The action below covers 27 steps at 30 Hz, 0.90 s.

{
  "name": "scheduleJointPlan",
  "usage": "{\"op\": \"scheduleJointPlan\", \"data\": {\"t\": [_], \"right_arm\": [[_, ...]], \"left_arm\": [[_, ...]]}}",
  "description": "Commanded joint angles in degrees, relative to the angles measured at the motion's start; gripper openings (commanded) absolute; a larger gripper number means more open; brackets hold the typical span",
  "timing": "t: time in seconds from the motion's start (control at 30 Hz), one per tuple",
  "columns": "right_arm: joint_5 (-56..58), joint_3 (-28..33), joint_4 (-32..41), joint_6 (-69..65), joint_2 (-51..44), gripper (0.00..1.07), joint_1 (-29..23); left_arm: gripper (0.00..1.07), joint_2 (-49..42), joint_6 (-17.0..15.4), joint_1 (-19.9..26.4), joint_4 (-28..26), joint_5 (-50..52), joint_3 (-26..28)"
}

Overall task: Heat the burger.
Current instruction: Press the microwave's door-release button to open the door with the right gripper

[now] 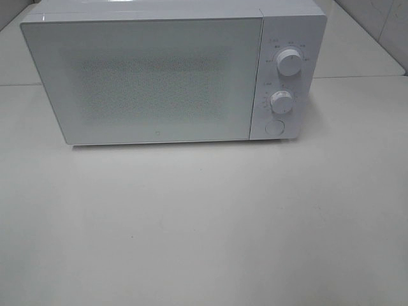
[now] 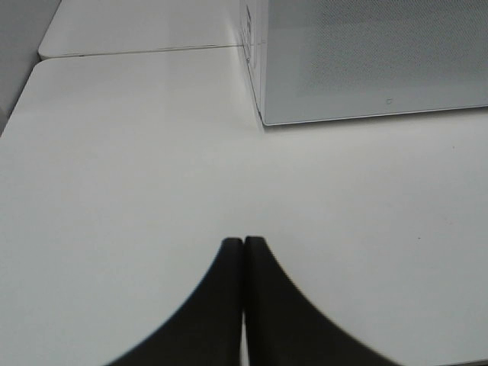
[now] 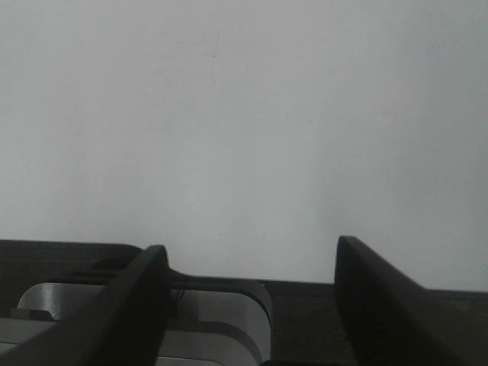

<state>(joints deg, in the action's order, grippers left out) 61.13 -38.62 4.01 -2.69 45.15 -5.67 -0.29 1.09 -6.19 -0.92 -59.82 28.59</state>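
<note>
The burger shows in no view. A white microwave stands at the back of the white table with its door closed; two round dials and a round button sit on its right panel. Its front lower corner also appears in the left wrist view. My left gripper hovers well above the table in front of that corner, its two dark fingers pressed together with nothing between them. My right gripper faces a bare white surface, its fingers wide apart and empty. Neither arm appears in the high view.
The white table stretches in front of the microwave. A seam between table sections runs beside the microwave's left side. A tiled wall rises at the back right.
</note>
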Motion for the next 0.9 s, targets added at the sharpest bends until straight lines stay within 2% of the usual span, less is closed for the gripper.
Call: {"op": "scheduleJointPlan", "data": {"t": [0.03,0.2,0.37,0.67,0.9], "right_arm": [[0.9,3.6,0.3,-0.1,-5.5,0.61,0.3],[-0.1,8.2,0.3,1.2,-13.8,0.61,0.3],[-3.3,9.6,0.2,1.2,-20.7,0.61,0.3],[-3.7,9.8,0.3,1.6,-36.6,0.61,0.3],[-3.7,9.8,0.3,1.7,-44.1,0.61,0.3]], "left_arm": [[0.0,-1.0,-0.1,0.1,-0.3,0.6,-0.2],[0.0,-1.0,-0.1,0.1,-0.3,0.6,-0.2],[0.0,-1.0,-0.1,0.1,-0.3,0.6,-0.2],[0.0,-1.0,-0.1,0.1,-0.2,0.6,-0.2],[0.0,-1.0,-0.1,0.1,-0.2,0.6,-0.2]]}}
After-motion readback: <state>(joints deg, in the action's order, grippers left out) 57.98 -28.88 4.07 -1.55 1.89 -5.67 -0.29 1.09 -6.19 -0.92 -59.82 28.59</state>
